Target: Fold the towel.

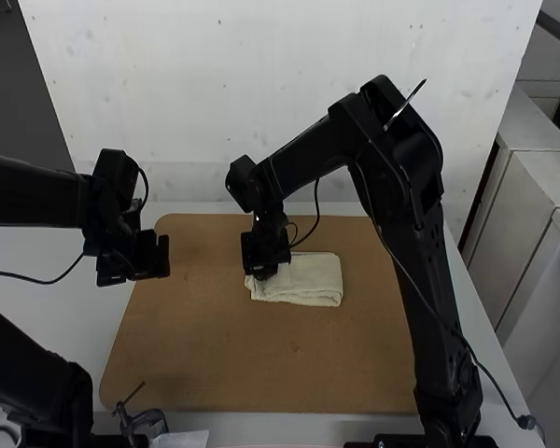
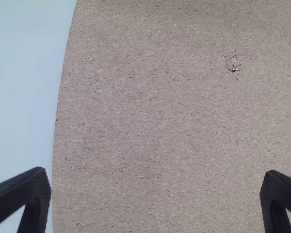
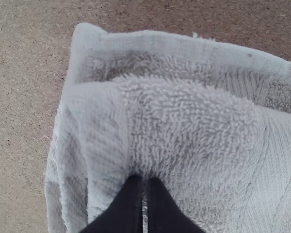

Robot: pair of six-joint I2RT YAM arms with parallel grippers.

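The cream towel (image 1: pixel 310 279) lies folded in a small rectangular stack of layers on the brown board. My right gripper (image 1: pixel 264 271) is down at the towel's left end in the high view. In the right wrist view, the right gripper (image 3: pixel 144 180) has its fingertips together against the upper layer of the towel (image 3: pixel 184 121); I cannot tell whether cloth is pinched between them. Layered edges show along two sides there. My left gripper (image 1: pixel 161 259) is above the board's left edge, away from the towel; the left gripper (image 2: pixel 155 182) stands wide open over bare board.
The brown board (image 1: pixel 261 355) lies on a white table (image 1: pixel 51 252). Small metal items (image 1: pixel 147 420) are at the near left edge beside the left arm's base. The right arm arches over the board's right side, with a cable hanging along it.
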